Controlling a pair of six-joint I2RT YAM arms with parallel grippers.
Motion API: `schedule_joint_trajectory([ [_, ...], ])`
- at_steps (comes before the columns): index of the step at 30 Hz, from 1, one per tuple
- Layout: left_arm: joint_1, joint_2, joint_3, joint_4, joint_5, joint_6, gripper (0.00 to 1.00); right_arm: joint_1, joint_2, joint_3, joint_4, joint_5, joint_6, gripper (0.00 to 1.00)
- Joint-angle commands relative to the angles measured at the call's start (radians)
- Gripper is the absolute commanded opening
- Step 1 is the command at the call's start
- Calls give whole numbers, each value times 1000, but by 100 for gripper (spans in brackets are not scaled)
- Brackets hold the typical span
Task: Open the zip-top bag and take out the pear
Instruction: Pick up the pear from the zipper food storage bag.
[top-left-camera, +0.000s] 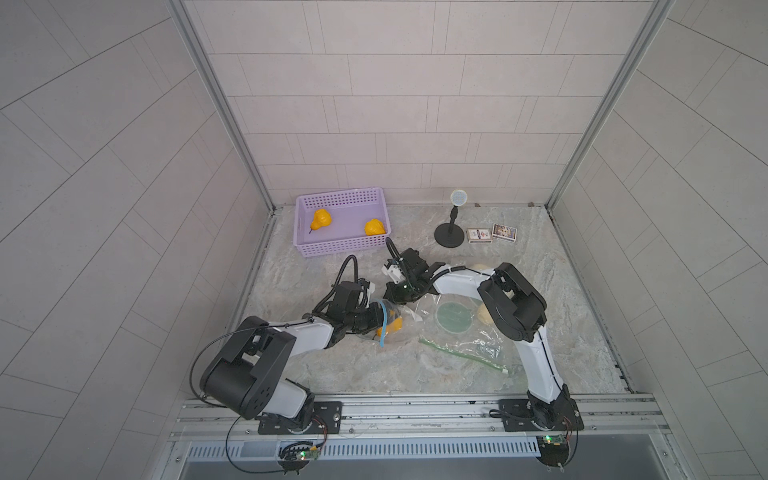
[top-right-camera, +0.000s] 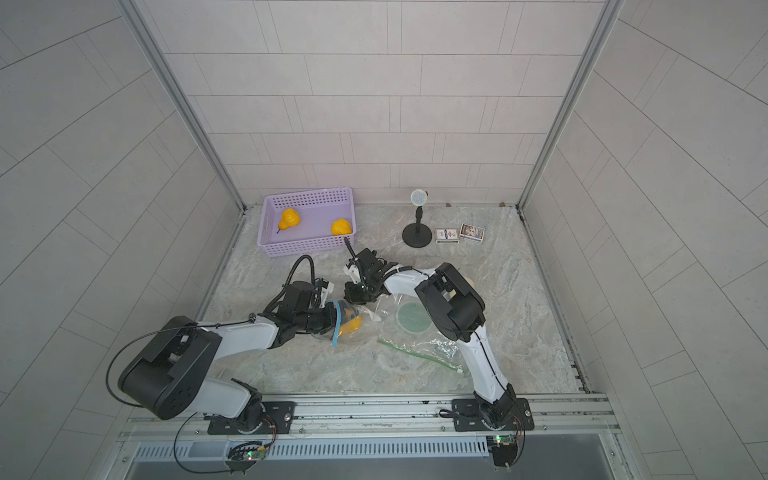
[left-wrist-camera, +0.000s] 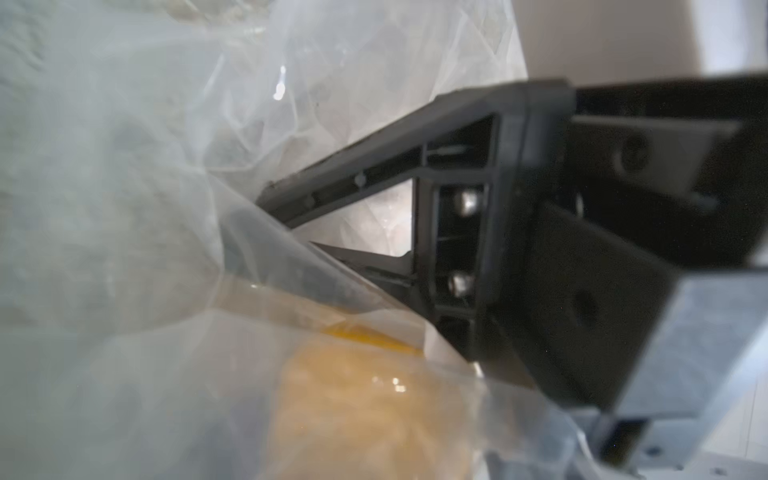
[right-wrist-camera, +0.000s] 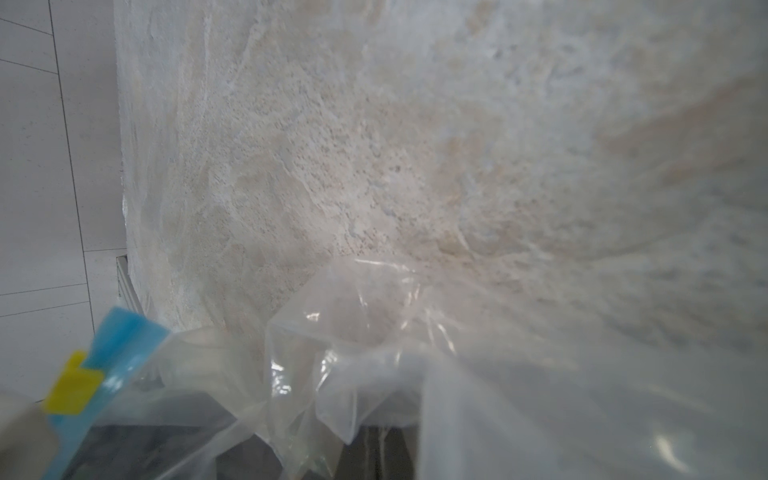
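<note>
Sitting inside the opened zip-top bag (top-left-camera: 411, 316) against the pear (top-left-camera: 391, 328), left gripper (top-left-camera: 374, 321) shows no clear grasp; right gripper (top-left-camera: 395, 293) pinches the bag; extraction remains.

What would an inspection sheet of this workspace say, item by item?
Surface: marbled table, no spills seen.
Job's things: blue-zip bag, mouth open around the left gripper; pear inside it.
Clutter: basket with two pears; green-zip bag with a green disc; stand; two boxes; pale lumps, partly hidden.
Grippers: left gripper inside the bag, jaws hidden; right gripper shut on the bag's edge.
Cables: hose loops at both wrists.
Surroundings: tiled walls; rail in front.
</note>
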Motion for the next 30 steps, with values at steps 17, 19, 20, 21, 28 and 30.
schedule_joint_trajectory([
  [17,50,-181,363,-890,-172,321,59,-135,-64,-299,-30,383,75,0],
  [19,53,-167,433,-968,-203,359,59,-158,-84,-331,-3,420,94,0],
  [20,54,-152,475,-1011,-229,382,59,-169,-90,-343,5,449,106,0],
  [21,55,-134,512,-1050,-246,406,58,-179,-95,-353,12,462,116,0],
  [28,80,29,867,-1378,-321,613,56,-202,-117,-411,103,540,204,0],
  [30,106,73,960,-1450,-397,643,55,-210,-119,-423,124,525,222,0],
])
